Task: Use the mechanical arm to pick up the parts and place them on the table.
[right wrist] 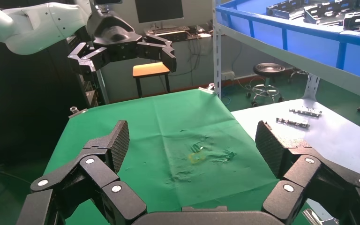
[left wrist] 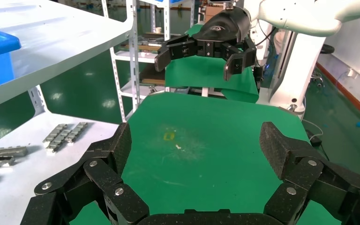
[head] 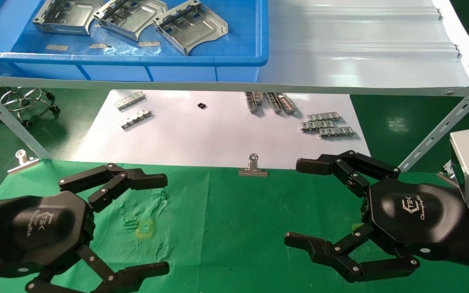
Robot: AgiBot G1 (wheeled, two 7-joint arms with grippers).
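Shelving of pale grey metal [head: 364,61] crosses the upper head view, carrying a blue plastic tray [head: 234,61] on its left part. In that tray lie the parts [head: 130,18], three silver stamped sheet-metal plates with curved edges and upturned flanges, side by side, with a few small flat silver strips [head: 102,46] just in front of them on the tray floor. Slanted perforated struts [head: 446,122] brace the shelf at both ends, between the grippers and the tray. Below the shelf a white sheet [head: 218,134] holds narrow toothed silver strips [head: 327,125] in several clusters and one small black piece [head: 202,106]. Silver binder clips [head: 253,167] pin the green cloth's far edge, one midway and another at its left corner.

The table [head: 234,228], covered in wrinkled bright green cloth, bears a small yellow mark [head: 145,228] amid creases. The mechanical arm's black jointed-finger left gripper [head: 167,224] hovers over the cloth at lower left, fingers spread wide and holding nothing; the yellow mark lies between them in the head view. The matching black right gripper [head: 291,203] hovers at lower right, likewise spread and empty. The parts sit well apart from both.

Around the table are a green floor, a chrome stool base [head: 29,101], an orange-topped stool [right wrist: 151,70] and more shelving [left wrist: 136,51].

Each gripper's back carries a white logo [head: 415,208] reading "TEK" above smaller script that I cannot read with certainty.
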